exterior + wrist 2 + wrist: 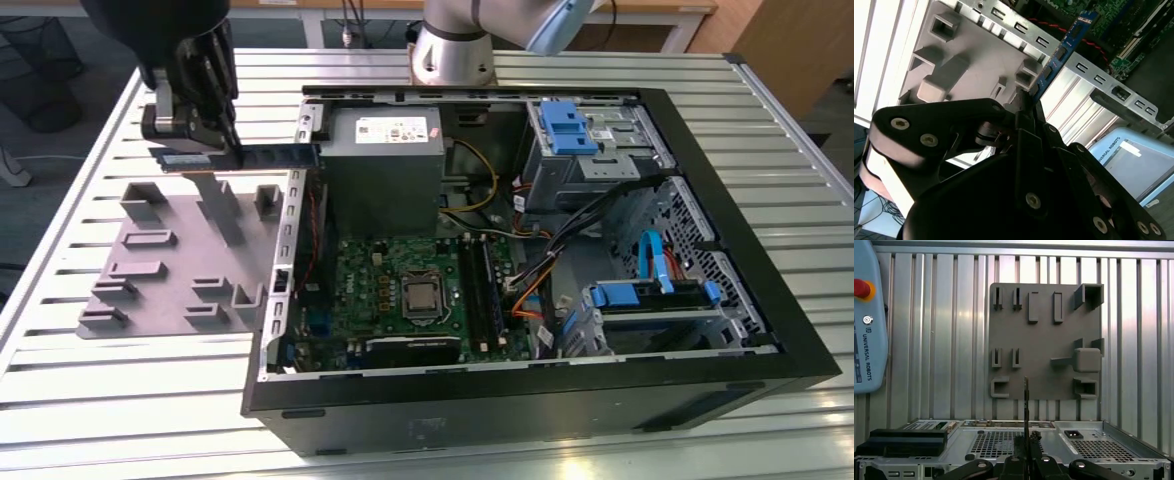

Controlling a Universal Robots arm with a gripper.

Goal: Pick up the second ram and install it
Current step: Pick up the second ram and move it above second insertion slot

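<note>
Gripper [198, 148] clamped near middle of memory stick [1064, 47], over grey fixture [160, 270]; stick likely light, stiff, fragile; edges safest hold.

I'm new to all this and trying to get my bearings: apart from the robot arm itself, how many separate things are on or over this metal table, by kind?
Open computer case: 1
Grey plastic tray: 1
Memory stick, held in the gripper: 1
Hand controller: 1
Total: 4
</note>
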